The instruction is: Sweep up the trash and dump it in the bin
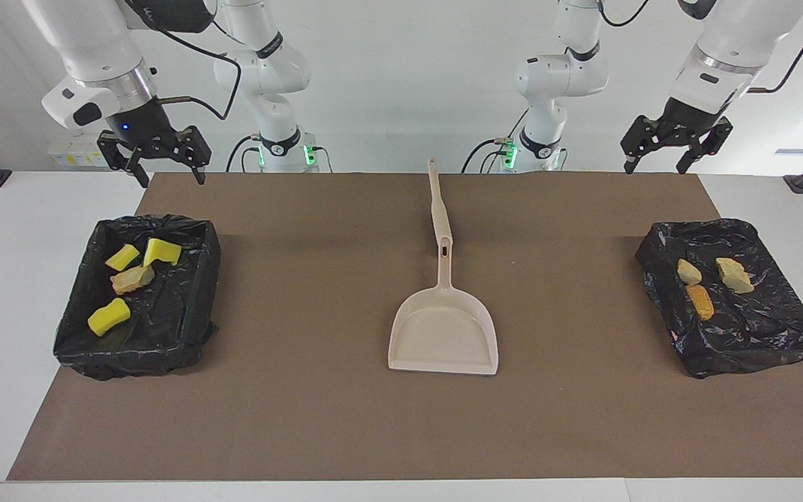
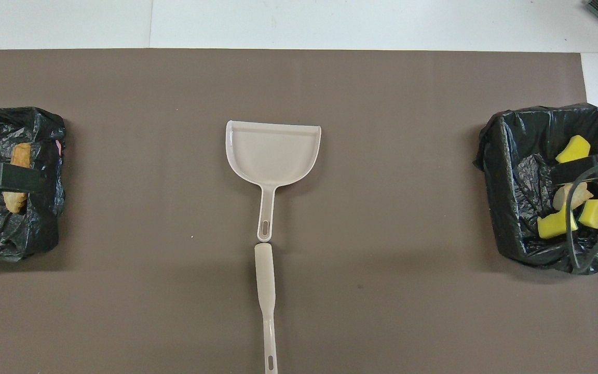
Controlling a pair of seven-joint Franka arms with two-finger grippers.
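Observation:
The trash lies in two black-lined bins. The bin (image 1: 189, 328) at the right arm's end holds three yellow sponge pieces (image 1: 109, 316) and a tan lump (image 1: 132, 279). The bin (image 1: 757, 348) at the left arm's end holds two tan lumps (image 1: 734, 275) and an orange one (image 1: 700, 301). My right gripper (image 1: 172, 178) hangs open and empty high above its bin. My left gripper (image 1: 654, 167) hangs open and empty, likewise high above its bin. In the overhead view the left gripper (image 2: 5, 179) and right gripper (image 2: 587, 167) overlap the bins (image 2: 44, 228) (image 2: 506, 197).
A beige dustpan (image 1: 443, 328) lies flat in the middle of the brown mat (image 1: 304, 418), its handle toward the robots. A beige stick-like brush handle (image 1: 438, 209) lies in line with it, nearer the robots.

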